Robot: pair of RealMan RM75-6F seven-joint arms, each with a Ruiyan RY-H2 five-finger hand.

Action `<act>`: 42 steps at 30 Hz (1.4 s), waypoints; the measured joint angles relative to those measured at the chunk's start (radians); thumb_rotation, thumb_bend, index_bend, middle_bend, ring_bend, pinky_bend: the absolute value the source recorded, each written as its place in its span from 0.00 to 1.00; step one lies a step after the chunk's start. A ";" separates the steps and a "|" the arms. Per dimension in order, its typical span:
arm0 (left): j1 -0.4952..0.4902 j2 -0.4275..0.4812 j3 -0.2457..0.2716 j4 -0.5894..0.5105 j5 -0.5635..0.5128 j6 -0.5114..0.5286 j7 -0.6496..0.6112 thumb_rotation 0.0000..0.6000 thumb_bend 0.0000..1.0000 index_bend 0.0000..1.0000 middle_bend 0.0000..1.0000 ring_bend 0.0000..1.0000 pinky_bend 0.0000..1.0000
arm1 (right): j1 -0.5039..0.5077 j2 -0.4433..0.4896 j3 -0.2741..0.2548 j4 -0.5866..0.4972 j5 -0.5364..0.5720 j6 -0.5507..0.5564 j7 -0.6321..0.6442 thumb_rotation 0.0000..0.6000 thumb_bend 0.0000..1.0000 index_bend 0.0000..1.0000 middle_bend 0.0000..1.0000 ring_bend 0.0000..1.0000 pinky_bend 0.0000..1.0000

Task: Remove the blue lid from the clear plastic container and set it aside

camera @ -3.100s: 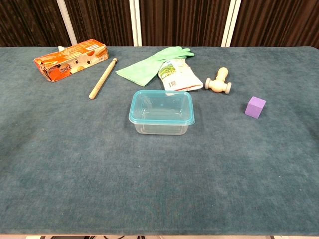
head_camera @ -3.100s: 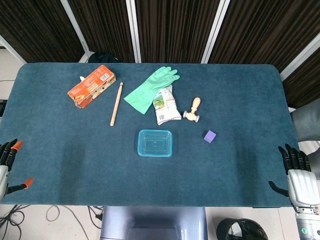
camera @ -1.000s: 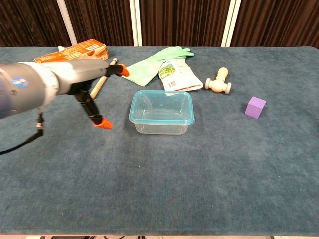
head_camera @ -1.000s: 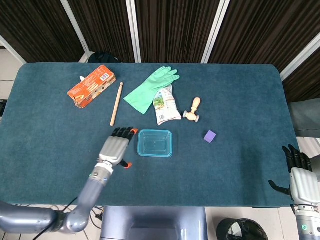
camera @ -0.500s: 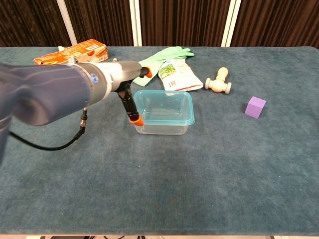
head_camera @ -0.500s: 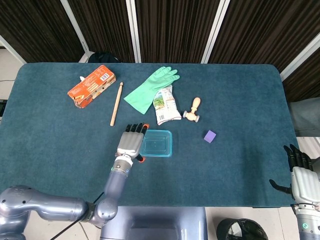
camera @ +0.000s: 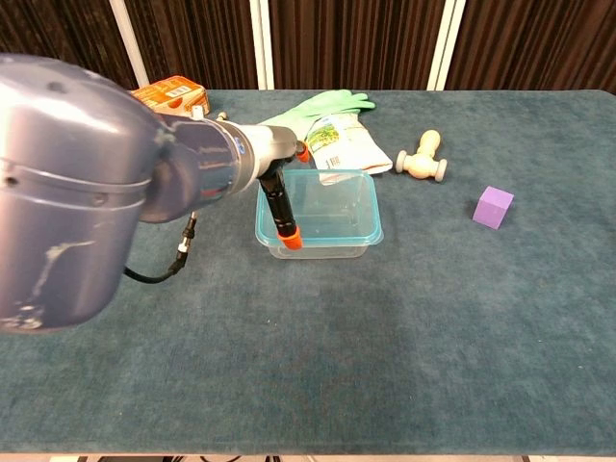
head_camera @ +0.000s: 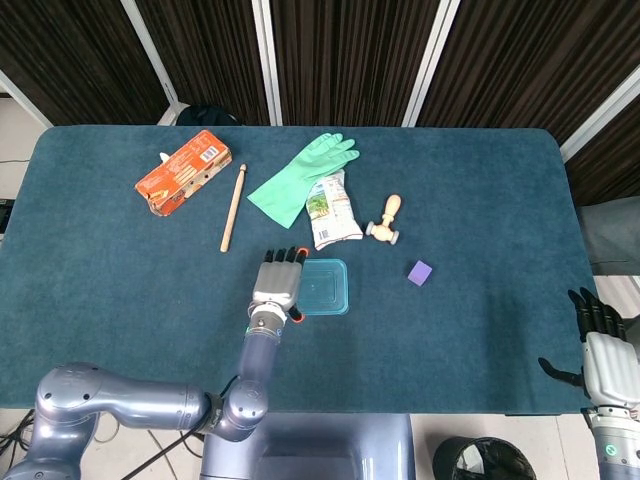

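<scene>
Orange-tipped index finger of the left hand (head_camera: 279, 283) at the far-left corner of the blue lid (head_camera: 327, 286), thumb down against the near-left wall of the clear plastic container (camera: 327, 243); actual grip impossible to confirm. Lid still seated on the container at table centre. Right hand (head_camera: 606, 362) parked off the table's right edge, fingers apart, holding nothing. One each behind: green rubber glove (head_camera: 302, 178), printed snack packet (head_camera: 329, 209), wooden stamp (head_camera: 386, 220), wooden stick (head_camera: 233, 207), orange carton (head_camera: 183, 172). Small purple cube (head_camera: 420, 272) alone to the right. Left forearm blocking much of the chest view.
</scene>
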 measured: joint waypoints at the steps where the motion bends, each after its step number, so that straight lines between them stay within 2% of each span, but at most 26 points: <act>1: -0.006 -0.005 -0.002 0.007 -0.006 -0.002 0.002 1.00 0.00 0.00 0.00 0.00 0.04 | 0.000 0.000 -0.001 0.000 0.001 -0.001 0.000 1.00 0.21 0.00 0.00 0.00 0.00; 14: -0.025 0.000 -0.016 0.016 -0.020 -0.006 -0.017 1.00 0.00 0.00 0.00 0.00 0.04 | -0.001 -0.002 -0.003 0.000 0.002 -0.001 0.001 1.00 0.21 0.00 0.00 0.00 0.00; 23: -0.028 0.015 -0.007 0.005 -0.031 -0.003 -0.021 1.00 0.00 0.00 0.00 0.00 0.04 | -0.001 -0.002 -0.005 -0.006 0.001 -0.001 0.001 1.00 0.21 0.00 0.00 0.00 0.00; 33: -0.040 -0.009 -0.001 0.060 -0.046 -0.021 -0.039 1.00 0.00 0.00 0.00 0.00 0.04 | -0.001 0.001 -0.002 -0.009 0.009 -0.004 0.006 1.00 0.21 0.00 0.00 0.00 0.00; 39: -0.049 -0.029 0.004 0.105 -0.050 -0.039 -0.048 1.00 0.00 0.00 0.01 0.00 0.06 | -0.001 0.004 -0.004 -0.011 0.010 -0.007 0.007 1.00 0.21 0.00 0.00 0.00 0.00; 42: -0.056 -0.039 0.010 0.127 -0.044 -0.052 -0.051 1.00 0.07 0.00 0.06 0.01 0.12 | -0.002 0.004 -0.005 -0.013 0.010 -0.006 0.005 1.00 0.21 0.00 0.00 0.00 0.00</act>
